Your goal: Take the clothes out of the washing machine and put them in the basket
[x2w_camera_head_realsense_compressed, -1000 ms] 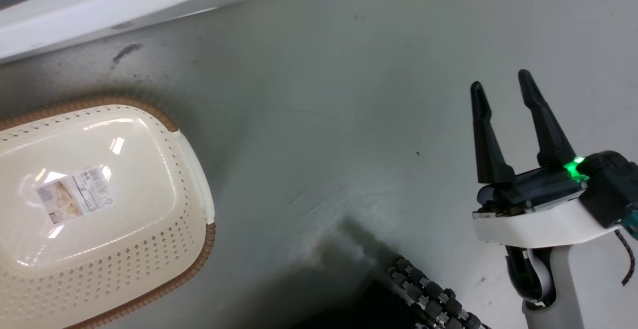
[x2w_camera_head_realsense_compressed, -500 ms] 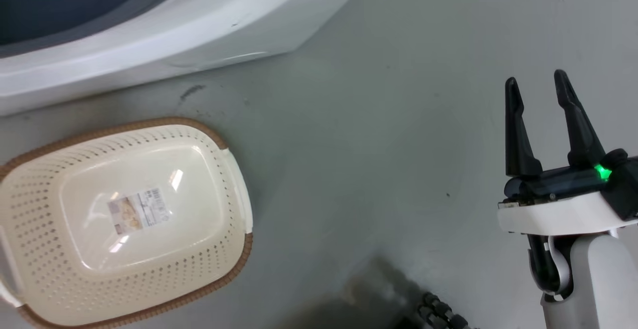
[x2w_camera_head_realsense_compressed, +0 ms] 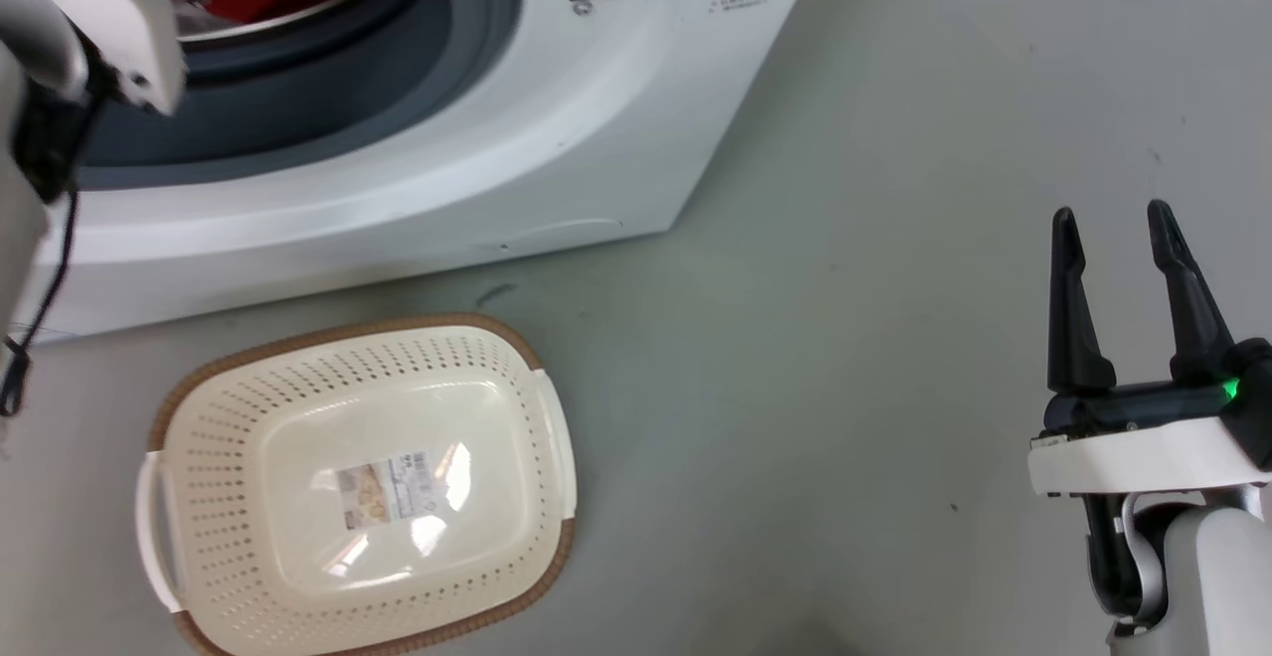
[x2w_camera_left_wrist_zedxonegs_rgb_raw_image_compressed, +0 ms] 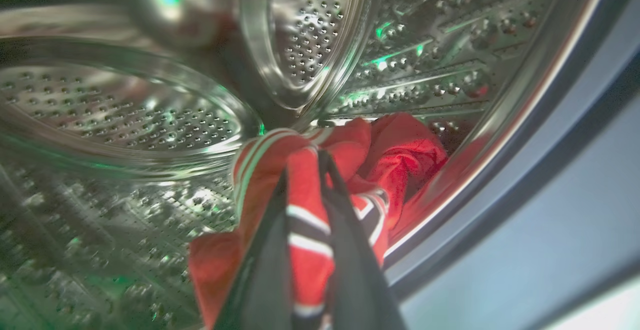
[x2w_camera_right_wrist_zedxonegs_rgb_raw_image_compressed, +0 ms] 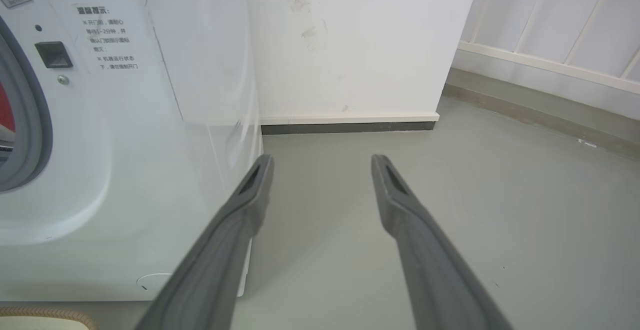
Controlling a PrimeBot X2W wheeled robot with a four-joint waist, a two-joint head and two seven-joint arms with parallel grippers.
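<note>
Now | view shifted up | left tool [x2w_camera_left_wrist_zedxonegs_rgb_raw_image_compressed: 305,165] pinching jersey [x2w_camera_left_wrist_zedxonegs_rgb_raw_image_compressed: 307,262] inside washing machine [x2w_camera_head_realsense_compressed: 556,139]

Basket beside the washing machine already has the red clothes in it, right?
No. The basket beside the washing machine has just its label in it, as the head view shows. The red clothes are inside the drum, pinched by the left gripper.

A smooth grey-green floor [x2w_camera_right_wrist_zedxonegs_rgb_raw_image_compressed: 500,210], lightly specked, runs from five o'clock in the right wrist view to a scuffed white wall [x2w_camera_right_wrist_zedxonegs_rgb_raw_image_compressed: 360,45] at twelve with a dark skirting strip [x2w_camera_right_wrist_zedxonegs_rgb_raw_image_compressed: 350,128], pale ribbed panelling [x2w_camera_right_wrist_zedxonegs_rgb_raw_image_compressed: 550,20] at two o'clock.
</note>
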